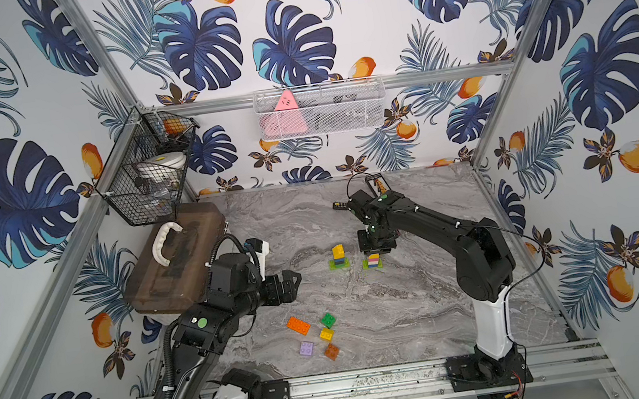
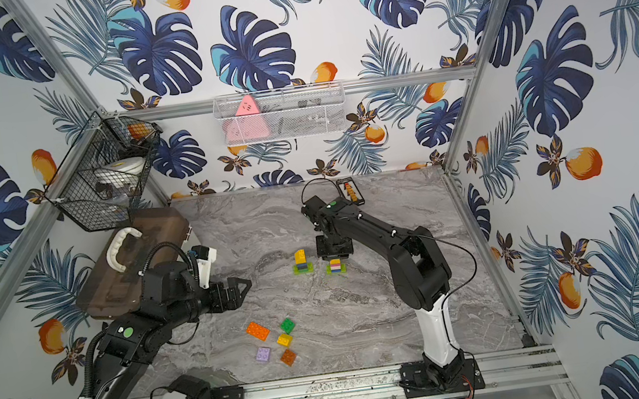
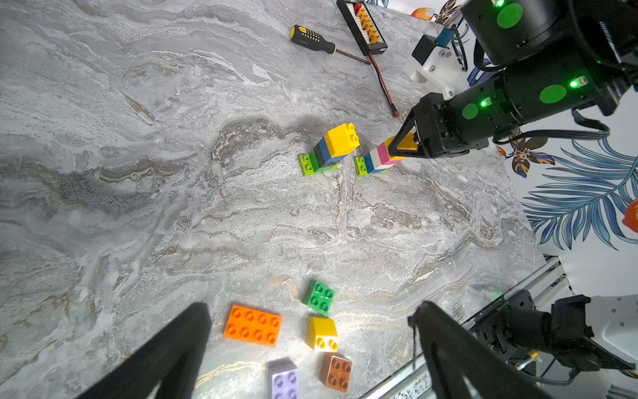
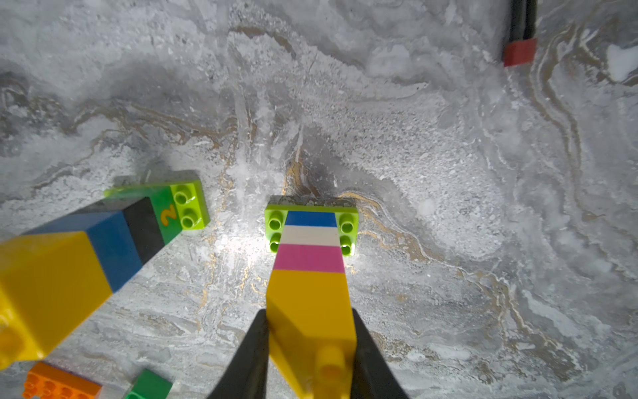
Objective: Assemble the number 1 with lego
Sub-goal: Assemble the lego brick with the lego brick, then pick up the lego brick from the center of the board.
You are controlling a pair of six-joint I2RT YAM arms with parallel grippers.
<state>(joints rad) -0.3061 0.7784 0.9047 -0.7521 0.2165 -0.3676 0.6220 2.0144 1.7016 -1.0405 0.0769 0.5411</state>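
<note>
At far left a brown case (image 1: pixel 175 261) sits on the worktop (image 1: pixel 426 287). Just right of it the left fingers (image 1: pixel 288 285) hover spread wide and empty, well apart from any lego.

Nearer, and to their right, lie five pieces, none of them joined: a long orange brick (image 1: pixel 298 325), a green brick (image 1: pixel 328 320), a small yellow brick (image 1: pixel 326 334), a purple brick (image 1: pixel 307 348) and a brown brick (image 1: pixel 331 351).

Farther back at centre stand two short towers, near each other but apart. The left tower (image 1: pixel 338 257) has a lime base, then green, black, blue and yellow. The right tower (image 1: pixel 373 264) has a lime base, then blue, white, pink and a yellow top brick (image 4: pixel 310 304), which the right fingers (image 4: pixel 252 352) clench from above. Beyond them lie a screwdriver (image 3: pixel 312 39) and a connector board (image 3: pixel 362 26).

The job looks all but done. Each tower has a foot and a short stem, and each reads as a 1, with its yellow top brick as the flag. What seems left is to let go of the right tower's yellow top brick and back away.
</note>
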